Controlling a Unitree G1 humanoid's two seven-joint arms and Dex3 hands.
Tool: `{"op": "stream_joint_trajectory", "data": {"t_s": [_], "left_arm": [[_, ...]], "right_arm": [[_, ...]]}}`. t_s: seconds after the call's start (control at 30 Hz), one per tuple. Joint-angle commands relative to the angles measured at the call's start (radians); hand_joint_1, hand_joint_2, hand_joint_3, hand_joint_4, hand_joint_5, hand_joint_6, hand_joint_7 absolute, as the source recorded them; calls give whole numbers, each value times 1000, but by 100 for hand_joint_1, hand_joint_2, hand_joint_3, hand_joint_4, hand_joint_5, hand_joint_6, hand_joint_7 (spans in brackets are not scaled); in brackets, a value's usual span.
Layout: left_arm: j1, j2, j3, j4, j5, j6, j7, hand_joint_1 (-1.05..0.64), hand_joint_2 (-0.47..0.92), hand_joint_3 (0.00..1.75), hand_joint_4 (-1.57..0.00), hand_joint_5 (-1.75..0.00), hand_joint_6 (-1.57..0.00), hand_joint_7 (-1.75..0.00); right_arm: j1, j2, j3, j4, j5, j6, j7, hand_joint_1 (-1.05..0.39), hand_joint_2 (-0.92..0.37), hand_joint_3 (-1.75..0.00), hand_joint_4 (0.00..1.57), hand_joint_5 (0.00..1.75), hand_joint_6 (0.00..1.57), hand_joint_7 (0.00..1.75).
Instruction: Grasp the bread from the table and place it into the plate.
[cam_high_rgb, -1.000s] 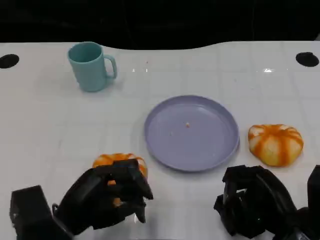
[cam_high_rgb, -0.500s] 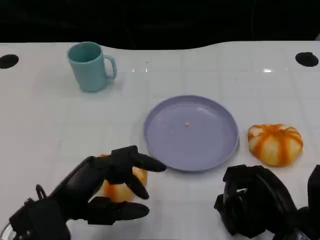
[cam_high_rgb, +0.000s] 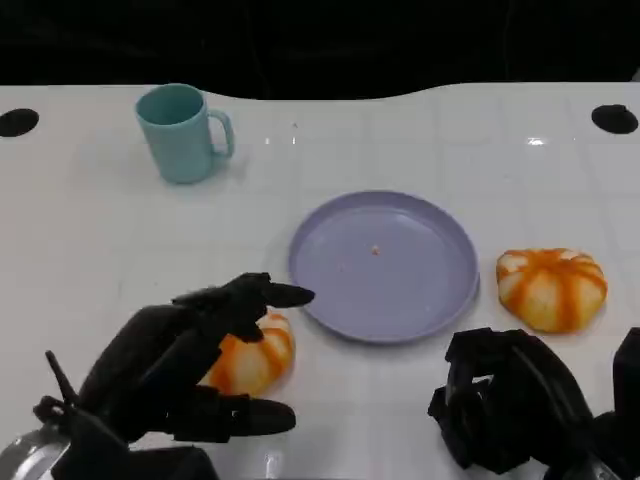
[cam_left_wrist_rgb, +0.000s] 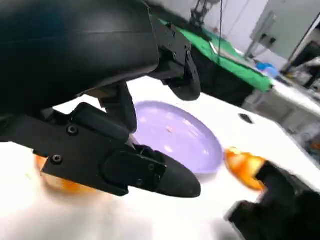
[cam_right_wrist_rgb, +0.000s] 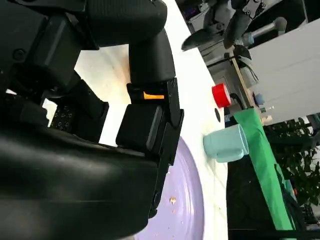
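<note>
Since a moment ago the left hand (cam_high_rgb: 190, 365) has opened over the near bread (cam_high_rgb: 250, 355), which lies on the white surface (cam_high_rgb: 90, 250) just left of the plate (cam_high_rgb: 385, 265). Its fingers (cam_high_rgb: 275, 294) are spread above the bread, holding nothing. The right hand (cam_high_rgb: 510, 400) rests curled and empty. A second bread (cam_high_rgb: 552, 287) sits right of the plate. The right wrist view adds a red button (cam_right_wrist_rgb: 220, 95) beyond the mug (cam_high_rgb: 182, 132).
</note>
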Motion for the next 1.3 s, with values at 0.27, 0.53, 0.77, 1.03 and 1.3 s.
{"op": "stream_joint_trajectory", "data": {"t_s": [0.27, 0.53, 0.77, 1.03, 1.3], "left_arm": [[12, 8, -65, -116, 336, 218, 81, -81, 92, 8, -21, -110, -7, -60], [12, -6, -134, -151, 491, 361, 71, -80, 92, 5, -16, -109, -17, -38], [-12, -6, -195, -152, 622, 458, 22, -84, 92, 6, -16, -105, -18, -34], [-49, -6, -247, -125, 712, 527, -40, -86, 91, 1, -24, -89, -25, -19], [-90, -14, -290, -65, 773, 566, -40, -83, 80, 0, -28, -86, -26, -13]], "right_arm": [[-9, -11, -9, -2, 6, 12, -6, -105, -5, -144, 151, 141, 157, 102], [-8, -12, -8, -5, 5, 14, -5, -105, -5, -145, 150, 142, 157, 101], [-7, -10, -8, -9, 6, 19, -7, -105, -4, -146, 149, 142, 157, 102], [-5, -9, -8, -11, 5, 17, -9, -105, -4, -145, 149, 143, 157, 101], [-11, -14, -9, -1, 3, 10, -1, -105, -5, -145, 149, 142, 157, 101]]}}
